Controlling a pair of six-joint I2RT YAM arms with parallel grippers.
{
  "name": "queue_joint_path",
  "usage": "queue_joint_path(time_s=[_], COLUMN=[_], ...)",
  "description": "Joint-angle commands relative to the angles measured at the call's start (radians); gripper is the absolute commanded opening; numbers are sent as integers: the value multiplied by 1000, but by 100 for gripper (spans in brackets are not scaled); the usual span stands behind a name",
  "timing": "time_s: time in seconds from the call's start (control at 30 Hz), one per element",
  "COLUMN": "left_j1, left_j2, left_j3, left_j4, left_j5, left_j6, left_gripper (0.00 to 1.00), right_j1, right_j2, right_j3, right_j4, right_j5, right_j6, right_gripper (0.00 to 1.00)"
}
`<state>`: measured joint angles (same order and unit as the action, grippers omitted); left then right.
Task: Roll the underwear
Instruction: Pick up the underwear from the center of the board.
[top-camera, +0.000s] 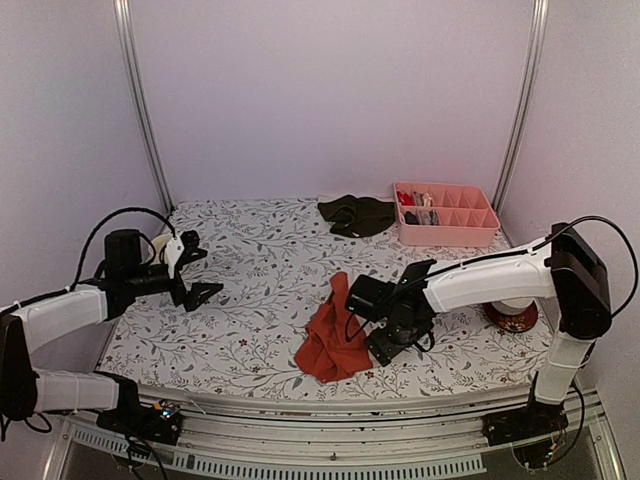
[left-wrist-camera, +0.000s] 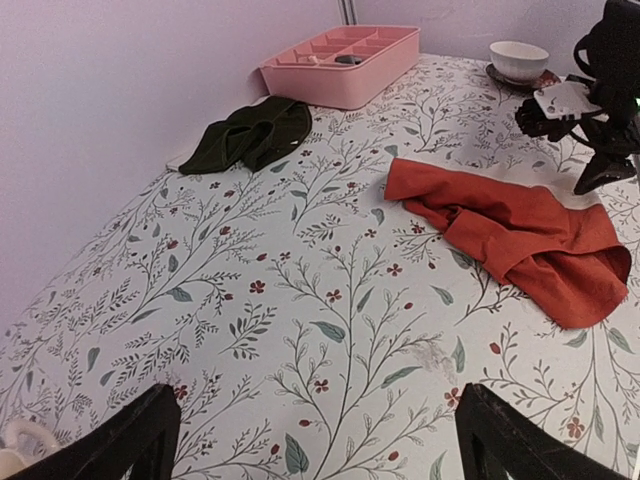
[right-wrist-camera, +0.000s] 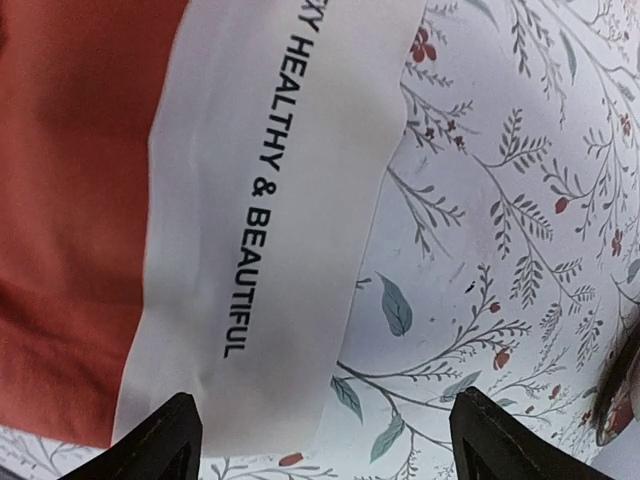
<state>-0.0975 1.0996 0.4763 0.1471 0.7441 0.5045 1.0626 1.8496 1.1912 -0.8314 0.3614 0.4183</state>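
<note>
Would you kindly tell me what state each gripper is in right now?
Left gripper: open, holding nothing.
Right gripper: open above the rust-red underwear, gripping nothing.

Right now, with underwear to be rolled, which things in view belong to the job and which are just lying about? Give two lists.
Belong to the job:
rust-red underwear
dark olive underwear

Just lying about:
pink divided tray
white bowl

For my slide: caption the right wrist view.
Open right gripper above the white printed waistband of rust-red underwear on floral tablecloth.
</note>
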Motion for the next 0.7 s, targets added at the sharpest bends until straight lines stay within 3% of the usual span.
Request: queue_joint_path(time_s=[0.0, 0.1, 0.23, 0.43, 0.67], left_j1=[-63, -131, -182, -188, -187], left_j2=[19, 75, 195, 376, 361], left_j3=[78, 135, 229, 330, 273], left_j4=[-63, -95, -121, -137, -127], left_j5=[-9, -18, 5, 140, 195], left_j6=[3, 6, 22, 28, 49], left_gripper=[98, 98, 98, 98, 99], right_j1=[-13, -99, -228, -342, -506], right_j2=[-200, -254, -155, 120, 219], right_j3=[11, 51, 149, 391, 408], right_j4=[77, 272, 392, 379, 391], right_j5=[-43, -168, -298, -430, -677], right_j6=[-42, -157, -285, -524, -754], right_gripper=[90, 90, 90, 84, 80])
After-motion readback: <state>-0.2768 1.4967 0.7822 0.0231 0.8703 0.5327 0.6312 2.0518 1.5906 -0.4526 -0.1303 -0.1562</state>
